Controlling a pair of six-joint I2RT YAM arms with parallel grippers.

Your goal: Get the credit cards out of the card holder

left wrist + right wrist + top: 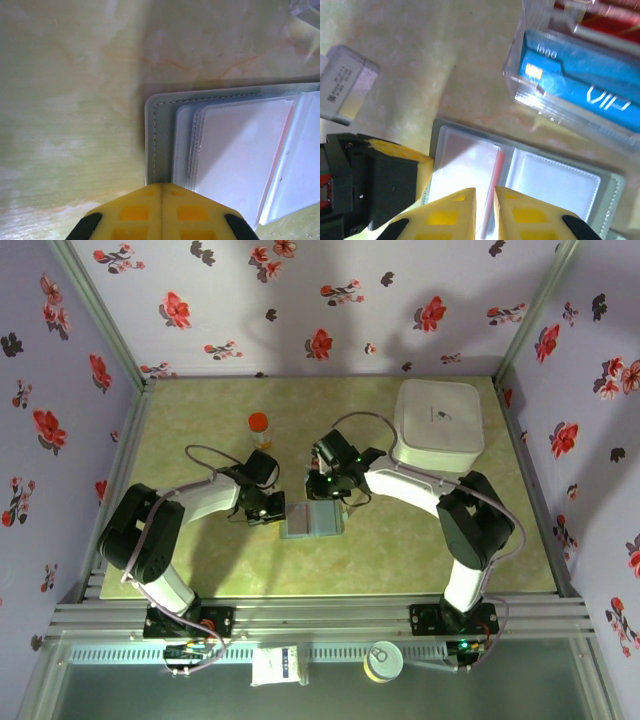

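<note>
Top external: card holder (312, 519) open, toward table's (200, 430) near edge, between left gripper (266, 508) and right gripper (335, 490).
Left wrist: jaws closed together at holder's corner.
Right wrist: jaws barely apart, red card (498, 167) edge between; grip unclear.

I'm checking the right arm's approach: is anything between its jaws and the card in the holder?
Only the clear sleeve of the open card holder: the right gripper hovers above a reddish card edge inside it.
</note>
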